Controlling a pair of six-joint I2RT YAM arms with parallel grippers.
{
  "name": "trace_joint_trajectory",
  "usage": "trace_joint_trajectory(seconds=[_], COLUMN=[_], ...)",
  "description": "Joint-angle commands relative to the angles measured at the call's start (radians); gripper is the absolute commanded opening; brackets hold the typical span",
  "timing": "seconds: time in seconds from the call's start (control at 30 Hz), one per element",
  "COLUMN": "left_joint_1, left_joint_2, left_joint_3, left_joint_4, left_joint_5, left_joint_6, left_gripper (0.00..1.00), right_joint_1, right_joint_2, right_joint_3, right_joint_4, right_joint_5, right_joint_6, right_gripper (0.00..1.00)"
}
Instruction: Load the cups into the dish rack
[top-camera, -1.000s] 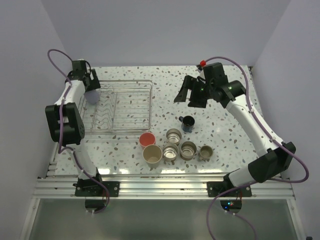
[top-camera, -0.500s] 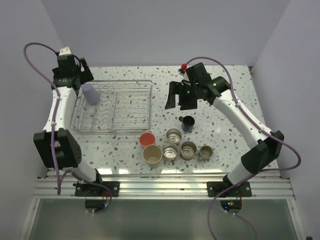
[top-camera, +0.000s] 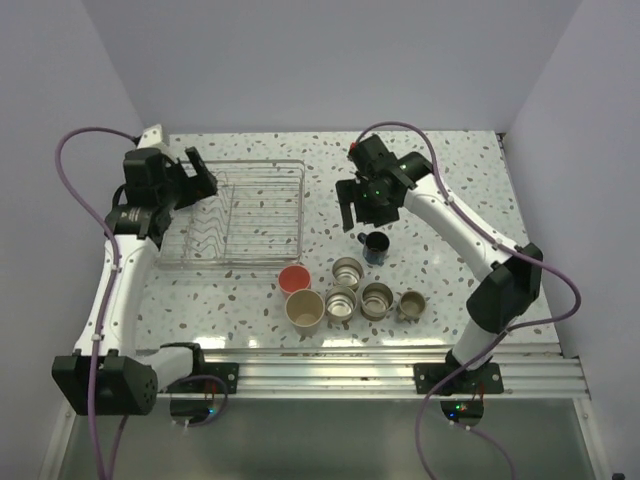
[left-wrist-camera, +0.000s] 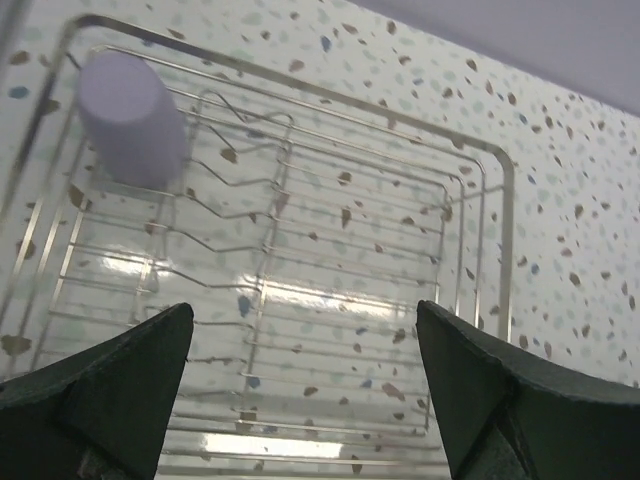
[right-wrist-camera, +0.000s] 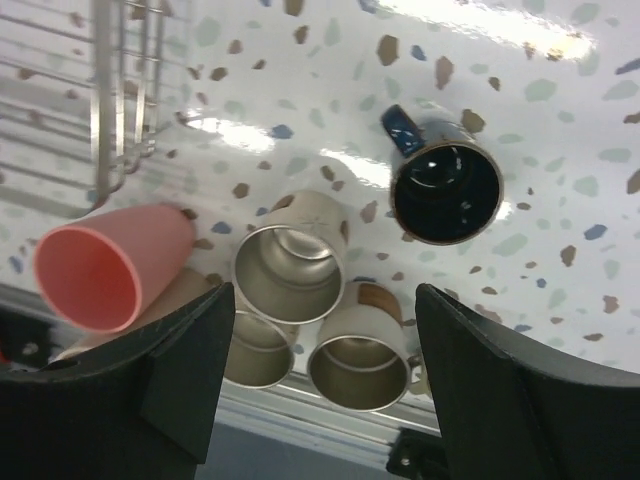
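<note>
left gripper (left-wrist-camera: 305, 345) spread, lavender cup (left-wrist-camera: 130, 120) in dish rack (left-wrist-camera: 507, 240)

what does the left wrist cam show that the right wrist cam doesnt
Only the left wrist view: the lavender cup, closed end toward the camera, in a corner of the dish rack, plus most of the rack's wire floor.
Only the right wrist view: the black mug, the pink cup and the steel cups, all on the table outside the rack.
Both: some of the rack (just a corner in the right wrist view) and the speckled table.
</note>
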Motion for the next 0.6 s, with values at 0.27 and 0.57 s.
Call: trace_joint_trajectory(seconds=[0.27, 0.57], left_joint_1=[-0.106, -0.106], left_joint_2=[-0.231, -0.272], left_joint_3=[-0.078, -0.089], left_joint_4=[-0.126, -0.146], left_joint_5=[0.155, 0.201], left_joint_6=[-0.068, -0.076], left_gripper=[0.94, 0.92], right_joint_1=[-0.046, -0.044], right_joint_2=[0.123, 0.183], right_joint_3=[-0.044, -0.121], right_joint_4=[0.007, 0.077], right_joint_5=[0.15, 0.126], right_joint_6=[-0.039, -0.023], right_gripper=[0.69, 0.59])
